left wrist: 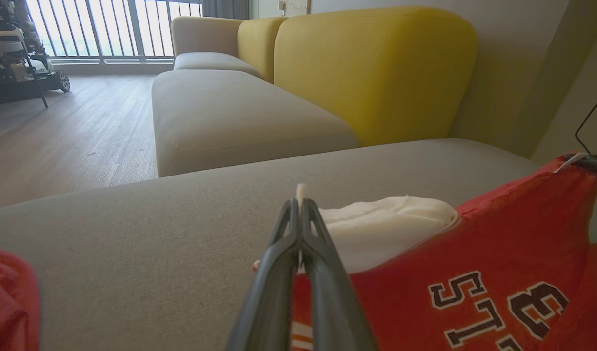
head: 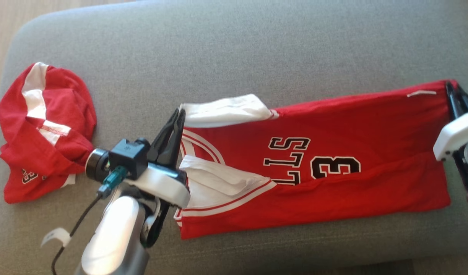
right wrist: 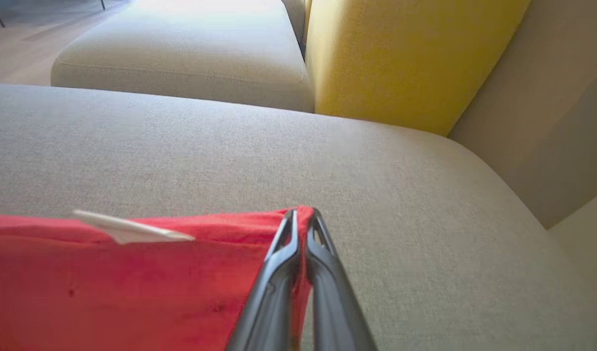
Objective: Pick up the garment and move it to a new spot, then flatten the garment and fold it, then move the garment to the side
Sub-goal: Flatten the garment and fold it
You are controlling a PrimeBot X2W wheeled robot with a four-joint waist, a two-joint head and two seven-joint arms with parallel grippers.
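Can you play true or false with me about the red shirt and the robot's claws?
1. The left claw is pinching the jersey at a white sleeve. True.
2. The right claw is open above the jersey. False: it is shut on the jersey's red corner, near the white tag.
3. The jersey lies on a wooden table. False: it lies on a grey cushion.
4. A crumpled red bundle sits left of the jersey in the head view. True.
5. The jersey's print is blue. False: it is black.
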